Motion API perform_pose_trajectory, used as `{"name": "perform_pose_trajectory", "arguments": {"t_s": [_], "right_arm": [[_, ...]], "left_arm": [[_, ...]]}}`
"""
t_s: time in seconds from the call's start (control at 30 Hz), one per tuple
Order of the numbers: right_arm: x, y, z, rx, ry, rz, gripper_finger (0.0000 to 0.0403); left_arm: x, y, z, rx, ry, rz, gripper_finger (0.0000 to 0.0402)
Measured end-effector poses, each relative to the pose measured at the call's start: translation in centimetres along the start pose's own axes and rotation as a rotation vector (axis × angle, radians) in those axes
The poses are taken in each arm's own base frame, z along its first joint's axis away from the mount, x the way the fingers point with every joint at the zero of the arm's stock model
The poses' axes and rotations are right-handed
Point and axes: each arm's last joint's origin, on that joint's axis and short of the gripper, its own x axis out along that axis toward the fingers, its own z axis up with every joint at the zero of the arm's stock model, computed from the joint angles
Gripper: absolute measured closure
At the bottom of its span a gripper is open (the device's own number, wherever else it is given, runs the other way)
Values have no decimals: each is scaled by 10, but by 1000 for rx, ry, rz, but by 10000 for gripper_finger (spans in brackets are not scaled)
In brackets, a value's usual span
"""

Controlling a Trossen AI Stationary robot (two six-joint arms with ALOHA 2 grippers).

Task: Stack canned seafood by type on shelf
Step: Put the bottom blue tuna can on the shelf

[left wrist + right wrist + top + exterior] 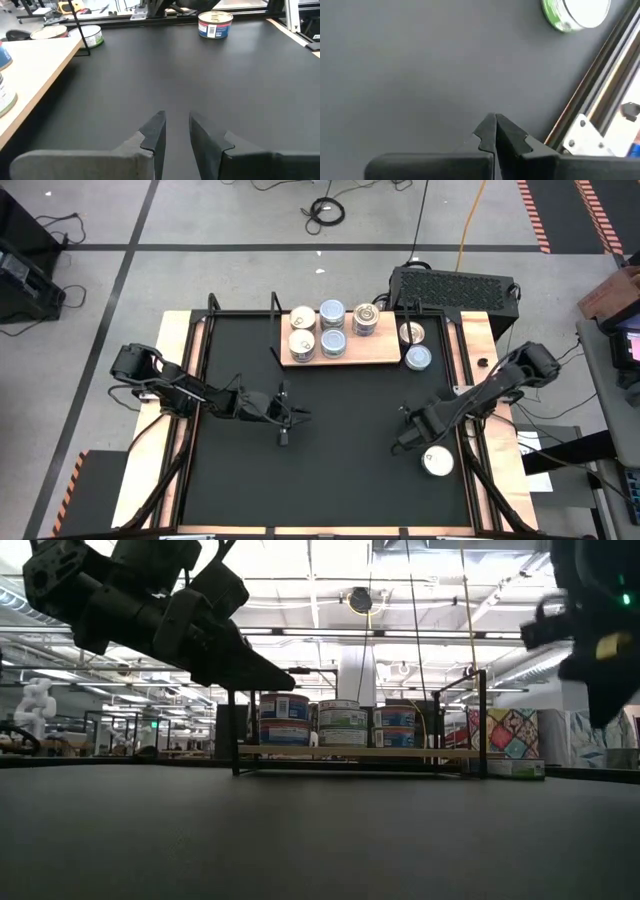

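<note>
Overhead: at least six tins (332, 313) on shelf (382, 356), three off; left tool (176, 132) slightly apart, right tool (495, 125) together.

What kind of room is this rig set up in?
Probably a large robotics lab or workshop hall. The low view shows high ceiling trusses with strip lights and a white humanoid robot figure far back; the high view shows black tape lines on the grey floor.

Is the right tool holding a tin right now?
No. The right tool is shut on nothing above bare black tabletop, and the nearest green-labelled tin sits apart from it.
</note>
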Motion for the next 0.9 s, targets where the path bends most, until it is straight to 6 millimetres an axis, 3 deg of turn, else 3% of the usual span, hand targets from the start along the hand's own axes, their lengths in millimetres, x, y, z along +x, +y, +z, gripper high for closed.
{"name": "perform_pose_trajectory", "arguments": {"t_s": [0.17,0.33,0.57,0.9], "right_arm": [[25,-26,-12,114,-44,141,403],[28,-51,-10,237,-228,250,403],[31,-89,1,421,-284,145,403],[39,-107,22,471,-253,113,403]], "left_arm": [[0,0,0,-22,-3,0,316],[0,0,3,-26,-27,0,316],[0,0,6,-32,-62,1,316],[0,0,8,-36,-81,-1,316]]}}
